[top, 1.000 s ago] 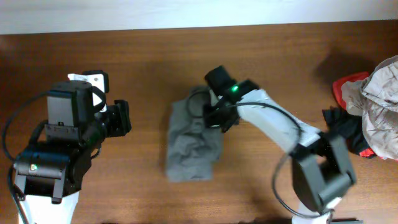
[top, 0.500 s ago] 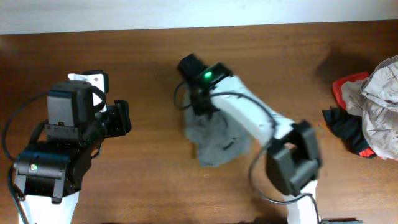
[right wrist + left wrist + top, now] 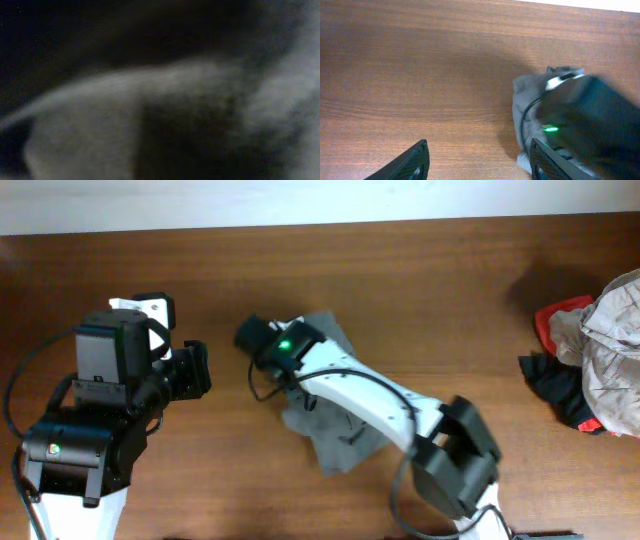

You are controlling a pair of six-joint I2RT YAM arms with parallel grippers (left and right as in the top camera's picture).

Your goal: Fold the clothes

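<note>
Right fingers (image 3: pixel 270 370) were clenched on the left edge of the grey-olive shorts (image 3: pixel 335 442) — cloth lying under that arm; left fingers (image 3: pixel 417 160) hung released, apart to the shorts' left.

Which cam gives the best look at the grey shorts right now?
Overhead: the shorts show in near-full outline, the right arm crossing them. Left wrist catches only one edge behind that blurred arm. Right wrist is just a blurred close-up of fabric.

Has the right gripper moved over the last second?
Yes. The right gripper has swung left, away from the clothes pile at far right and toward the parked left arm, passing over the shorts.
</note>
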